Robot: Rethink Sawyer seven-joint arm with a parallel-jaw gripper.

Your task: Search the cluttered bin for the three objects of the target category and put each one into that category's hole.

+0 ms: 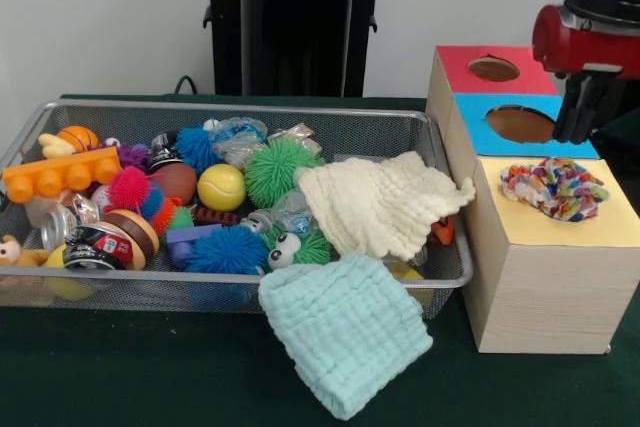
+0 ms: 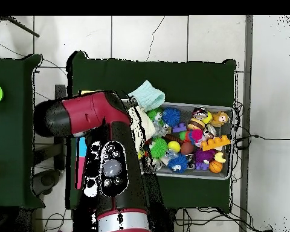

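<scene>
Beside the wire bin stands the wooden box, the biggest thing after it, with a red top panel farthest from me, a blue one in the middle and a yellow one nearest. The red hole and the blue hole show as round openings; I can't see one in the yellow panel, perhaps because a multicoloured knotted bundle lies on it, likely set there for that hole and not yet through.

Over the box's blue panel hangs the red and black arm, its gripper just past the blue hole's edge. Its claw is together, and it carries nothing.

Against the bin's box-side end a cream cloth lies heaped, and a pale green cloth droops over the front rim onto the table, probably pushed aside while digging. Away from the box, the bin holds the small clutter: a green spiky ball, a blue spiky ball, a yellow ball, an orange block.
</scene>
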